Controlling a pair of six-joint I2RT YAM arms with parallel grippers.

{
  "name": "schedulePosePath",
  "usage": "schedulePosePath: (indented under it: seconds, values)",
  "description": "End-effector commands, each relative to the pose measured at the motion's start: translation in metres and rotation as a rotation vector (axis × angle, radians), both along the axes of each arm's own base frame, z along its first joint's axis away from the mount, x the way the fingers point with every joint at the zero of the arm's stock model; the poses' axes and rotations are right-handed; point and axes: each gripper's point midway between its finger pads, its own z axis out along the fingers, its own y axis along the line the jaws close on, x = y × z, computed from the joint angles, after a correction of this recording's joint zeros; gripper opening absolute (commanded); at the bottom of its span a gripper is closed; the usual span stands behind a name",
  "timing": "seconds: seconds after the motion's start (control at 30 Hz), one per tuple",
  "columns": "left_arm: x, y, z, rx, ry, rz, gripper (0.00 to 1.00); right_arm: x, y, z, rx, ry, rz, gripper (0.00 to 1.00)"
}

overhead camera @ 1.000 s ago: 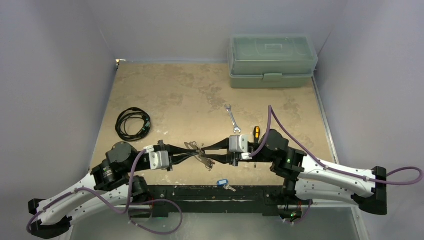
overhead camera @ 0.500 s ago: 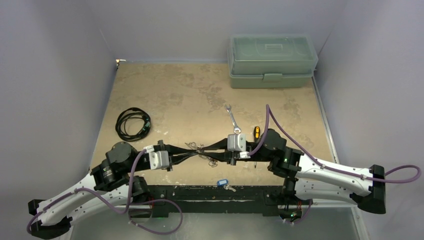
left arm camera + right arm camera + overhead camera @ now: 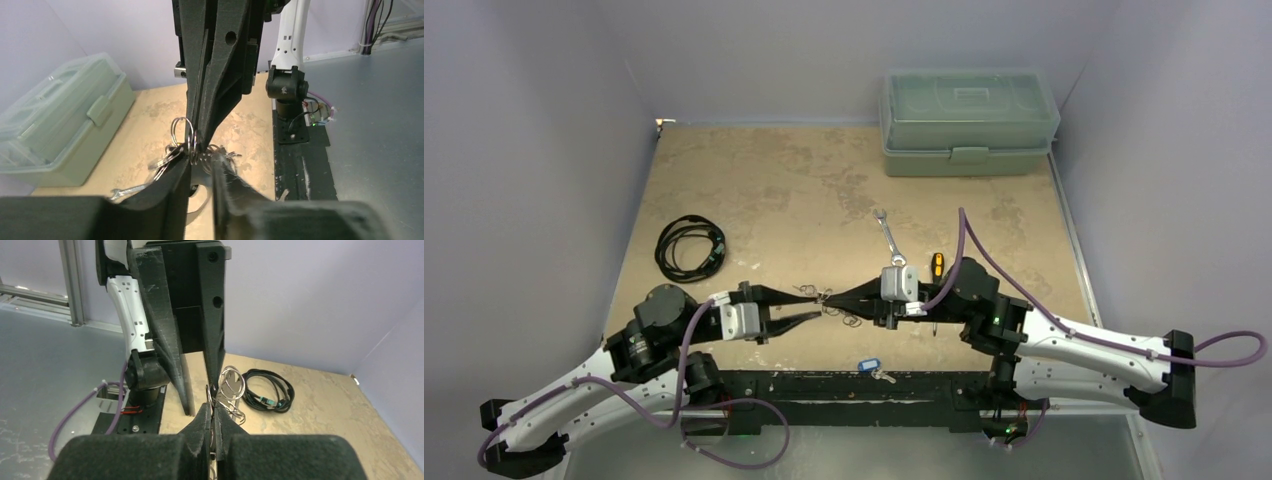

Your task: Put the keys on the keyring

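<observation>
The keyring [image 3: 848, 318], a grey metal holder with a cluster of wire rings, hangs well above the table between my two grippers. My right gripper [image 3: 829, 302] is shut on it; the right wrist view shows the right gripper [image 3: 214, 407] pinching a ring edge-on, with more rings [image 3: 231, 382] beyond. My left gripper [image 3: 809, 303] is open, its tips beside the cluster. In the left wrist view the left gripper [image 3: 202, 165] straddles the holder [image 3: 202, 176] with a gap on one side only. A blue-headed key [image 3: 869, 366] lies on the black base strip at the near edge.
A green toolbox [image 3: 969, 120] stands at the back right. A silver wrench [image 3: 889, 238] and a yellow-handled screwdriver [image 3: 937, 265] lie just behind the right wrist. A coiled black cable [image 3: 689, 247] lies at the left.
My left gripper has opened and let go of the keyring cluster. The right gripper has shut on it.
</observation>
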Motion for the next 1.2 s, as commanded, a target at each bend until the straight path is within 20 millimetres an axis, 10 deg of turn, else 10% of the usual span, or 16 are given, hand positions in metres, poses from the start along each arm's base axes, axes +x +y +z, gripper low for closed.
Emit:
schedulePosePath:
  seconds: [0.0,0.07,0.13,0.53,1.0,1.17]
  values:
    - [0.004,0.006,0.017,-0.031,0.005,0.033,0.4,-0.009,-0.01,0.015,0.032,-0.022,0.027,0.0]
    - [0.002,0.01,0.021,-0.02,0.009,0.034,0.76,-0.009,-0.013,0.012,0.008,-0.033,0.022,0.0]
    - [0.0,0.014,0.025,-0.009,0.004,0.041,0.85,-0.01,-0.018,0.008,-0.023,-0.038,0.017,0.0]
    - [-0.01,0.014,0.034,0.131,-0.077,-0.037,0.94,-0.037,-0.034,0.007,-0.133,-0.062,0.149,0.0]
    - [-0.041,-0.031,0.001,0.251,0.065,-0.355,0.56,-0.059,-0.051,0.027,-0.079,-0.104,0.239,0.0]
    - [-0.041,-0.046,-0.006,0.241,0.125,-0.395,0.0,-0.058,-0.051,0.026,-0.081,-0.108,0.237,0.0]
